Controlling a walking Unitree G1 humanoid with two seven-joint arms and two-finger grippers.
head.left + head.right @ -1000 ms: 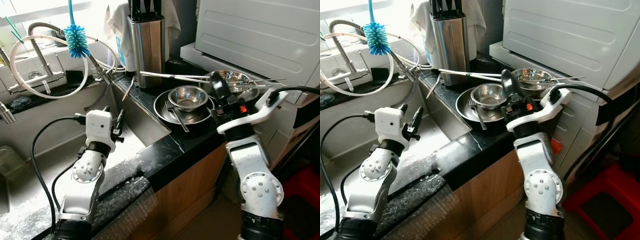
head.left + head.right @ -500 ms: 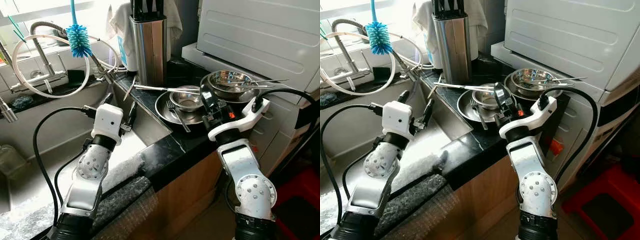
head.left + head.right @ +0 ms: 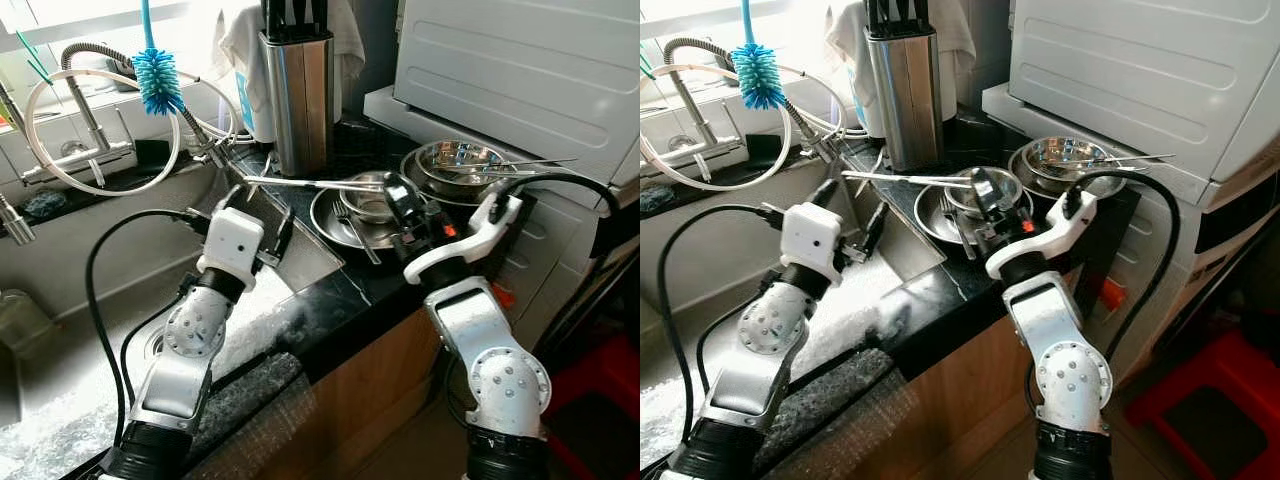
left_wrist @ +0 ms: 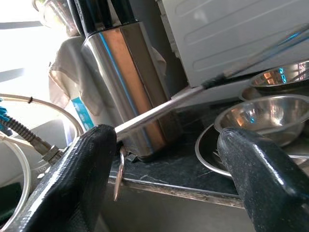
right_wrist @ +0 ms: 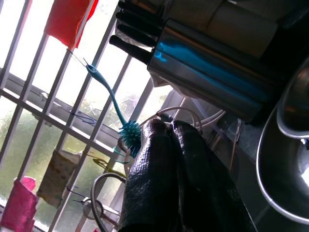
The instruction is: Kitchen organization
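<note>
A long metal utensil [image 3: 320, 183] hangs level above the counter, its free end over the sink edge. My right gripper [image 3: 400, 195] is shut on its other end, just above the small steel bowl [image 3: 372, 200] and the plate [image 3: 330, 228] with a fork [image 3: 355, 238]. In the right wrist view its fingers [image 5: 154, 164] press together. My left gripper [image 3: 258, 210] is open over the sink edge, right under the utensil's free end. The left wrist view shows the utensil [image 4: 159, 107] running past one finger [image 4: 91, 159].
A steel knife block [image 3: 300, 95] stands behind the plate. A larger bowl [image 3: 462, 160] with thin wire utensils sits by the white appliance [image 3: 520, 70]. The sink [image 3: 110, 300], faucet hose [image 3: 100, 130] and blue brush [image 3: 155, 80] are to the left. A red stool [image 3: 1200, 400] stands on the floor.
My right gripper has moved left over the plate, carrying the utensil toward the sink. My left gripper has risen and moved right to the utensil's free end.
</note>
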